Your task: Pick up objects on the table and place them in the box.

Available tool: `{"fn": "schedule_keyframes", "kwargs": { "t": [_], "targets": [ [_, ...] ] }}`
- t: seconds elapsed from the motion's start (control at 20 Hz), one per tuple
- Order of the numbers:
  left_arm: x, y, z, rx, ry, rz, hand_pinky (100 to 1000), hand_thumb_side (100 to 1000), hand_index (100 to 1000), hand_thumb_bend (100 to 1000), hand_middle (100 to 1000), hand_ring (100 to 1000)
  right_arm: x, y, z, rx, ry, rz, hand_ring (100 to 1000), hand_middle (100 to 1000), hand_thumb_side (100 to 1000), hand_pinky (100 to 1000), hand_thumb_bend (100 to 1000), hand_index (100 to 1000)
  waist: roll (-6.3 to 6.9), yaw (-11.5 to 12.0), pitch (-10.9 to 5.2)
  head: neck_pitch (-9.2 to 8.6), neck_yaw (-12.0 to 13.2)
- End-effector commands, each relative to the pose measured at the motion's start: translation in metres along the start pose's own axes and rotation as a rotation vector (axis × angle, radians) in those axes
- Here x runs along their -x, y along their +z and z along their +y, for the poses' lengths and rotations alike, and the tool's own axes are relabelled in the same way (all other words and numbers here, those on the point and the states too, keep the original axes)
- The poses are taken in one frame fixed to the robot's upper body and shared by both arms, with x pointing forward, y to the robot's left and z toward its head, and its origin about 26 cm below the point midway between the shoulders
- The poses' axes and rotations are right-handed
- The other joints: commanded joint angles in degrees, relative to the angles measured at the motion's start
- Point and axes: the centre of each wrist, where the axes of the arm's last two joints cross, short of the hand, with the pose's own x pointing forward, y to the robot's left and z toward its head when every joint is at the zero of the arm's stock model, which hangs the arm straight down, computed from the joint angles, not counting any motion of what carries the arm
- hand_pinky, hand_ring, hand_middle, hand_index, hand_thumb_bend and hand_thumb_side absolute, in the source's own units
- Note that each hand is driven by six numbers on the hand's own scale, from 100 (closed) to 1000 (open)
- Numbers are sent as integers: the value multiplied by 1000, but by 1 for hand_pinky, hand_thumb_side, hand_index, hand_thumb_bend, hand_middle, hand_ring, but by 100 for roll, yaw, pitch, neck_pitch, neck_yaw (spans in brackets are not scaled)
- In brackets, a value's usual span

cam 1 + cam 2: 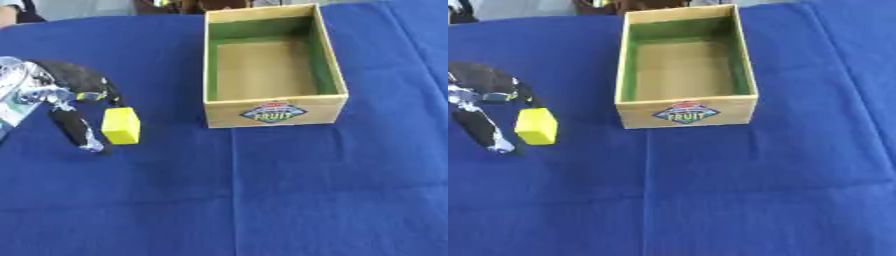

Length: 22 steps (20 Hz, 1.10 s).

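A yellow block [121,125] shows at the left of the blue cloth, some way left of the box. My left hand [66,82] comes in from the left edge, black and silver. One curled finger [107,92] reaches the block's upper left corner, and the thumb [77,131] stops a little left of it, so the hand does not hold it yet. I cannot tell whether the block rests on the cloth. The open box [276,106] stands at the upper middle. It has green inner walls, a brown floor with nothing in it, and a "FRUIT" label on its front. My right hand shows in neither view.
A blue cloth [289,190] with fold creases covers the whole table. Dark things [614,5] stand past the far edge behind the box.
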Motion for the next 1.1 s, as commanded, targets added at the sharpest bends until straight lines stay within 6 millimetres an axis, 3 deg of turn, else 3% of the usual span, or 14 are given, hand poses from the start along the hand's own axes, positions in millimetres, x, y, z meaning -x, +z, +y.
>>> {"fn": "schedule_keyframes", "kwargs": {
  "t": [0.05, 0.3, 0.55, 0.8, 1.1],
  "targets": [
    [5, 4, 2, -41, -10, 26, 559, 548, 863, 576, 710, 676, -7, -7, -2, -8, 6, -31, 671, 522, 999, 708, 100, 767, -12, -9, -98, -40, 18],
    [2, -2, -4, -66, 5, 19, 421, 523, 798, 567, 643, 566, -6, -7, -1, -8, 7, -28, 671, 521, 999, 709, 100, 767, -11, -14, -87, -40, 29],
    [0, -6, -6, -84, 26, 18, 336, 508, 712, 485, 571, 509, -6, -6, -2, -7, 10, -25, 672, 520, 995, 709, 100, 768, -13, -8, -74, -42, 31],
    [0, -2, -3, -133, 56, 18, 273, 475, 620, 355, 493, 464, -6, -5, -2, -4, 13, -20, 672, 520, 991, 709, 100, 768, -9, -4, -73, -33, 33],
    [3, 7, 5, -211, 84, 41, 240, 438, 570, 210, 440, 431, -6, -5, -3, 0, 16, -18, 672, 518, 989, 710, 100, 768, -8, 7, -80, -29, 31]
  ]
}}
